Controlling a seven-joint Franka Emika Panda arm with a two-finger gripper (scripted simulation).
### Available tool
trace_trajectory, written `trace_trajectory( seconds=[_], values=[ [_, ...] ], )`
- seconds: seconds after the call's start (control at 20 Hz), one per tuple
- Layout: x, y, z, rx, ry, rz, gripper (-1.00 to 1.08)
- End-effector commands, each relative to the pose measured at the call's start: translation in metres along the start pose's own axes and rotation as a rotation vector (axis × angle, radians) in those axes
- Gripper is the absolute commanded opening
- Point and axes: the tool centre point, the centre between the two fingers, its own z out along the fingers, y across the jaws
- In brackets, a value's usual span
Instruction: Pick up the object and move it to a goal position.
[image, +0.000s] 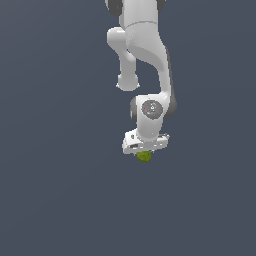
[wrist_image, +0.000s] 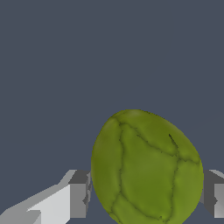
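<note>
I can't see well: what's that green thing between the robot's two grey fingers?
In the wrist view, the olive-green lumpy rounded object sits between the gripper's two grey fingers, filling the gap between them.

Wrist view: olive-green object (wrist_image: 146, 168), lumpy, rounded, dark crack-like lines across its skin, fills the space inside the gripper (wrist_image: 146, 192). One grey finger pad (wrist_image: 78, 194) touches one flank; the other pad (wrist_image: 213, 192) sits against the opposite flank. Plain grey-blue surface behind.
</note>
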Motion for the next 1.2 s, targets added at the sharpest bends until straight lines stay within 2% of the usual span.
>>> trace_trajectory(
  seconds=[0.0, 0.3, 0.55, 1.15],
  values=[
    [0.0, -0.001, -0.001, 0.0, 0.0, 0.0, -1.0],
    [0.0, -0.008, -0.019, 0.0, 0.0, 0.0, -1.0],
    [-0.001, -0.021, -0.051, 0.0, 0.0, 0.0, -1.0],
    [-0.003, -0.073, -0.179, -0.001, 0.001, -0.001, -1.0]
  ],
)
